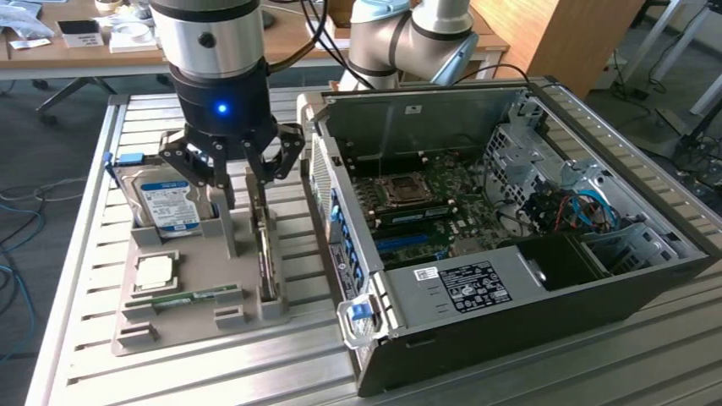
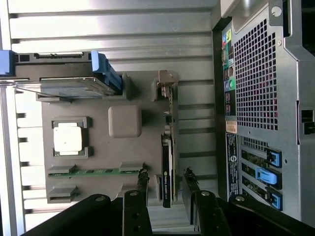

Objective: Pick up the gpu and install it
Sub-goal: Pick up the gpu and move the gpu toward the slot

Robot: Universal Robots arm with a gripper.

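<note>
gpu (image 1: pixel 264 245): thin green circuit-board card with a silver metal end bracket. It stood upright on its long edge in a slot of the flat grey plastic holder tray (image 1: pixel 189 326). The tray lay on the slatted aluminium desk (image 1: pixel 79 355), just beside the open black computer tower case (image 1: pixel 542 288), which lay on its side.

Long axis: ran along the tray's length, roughly parallel to the rear panel of the case. In the wrist view the gpu (image 2: pixel 168 147) was seen edge-on. Its bracket end pointed toward the tray end that carried the silver hard drive with blue label (image 1: pixel 169 203). The opposite, black-edged end pointed toward the gripper (image 2: pixel 166 178).

Fingers: the black fingers (image 2: pixel 142 179) stood apart, one on each side of the card's black-edged end, with a visible gap between each finger and the card. Released, grasping nothing. The card lay midway between them, its edge in line with the gap. Height of the fingertips over the card's top edge: could not tell. In the exterior view the gripper (image 1: pixel 243 179) hung over the tray on the card's line.

Also on the tray: a square silver processor chip (image 1: pixel 152 271) and a narrow green memory stick (image 1: pixel 198 296). Both were on the side of the card away from the case, the chip lying flat and the stick standing on its long edge, crosswise to the card.
</note>
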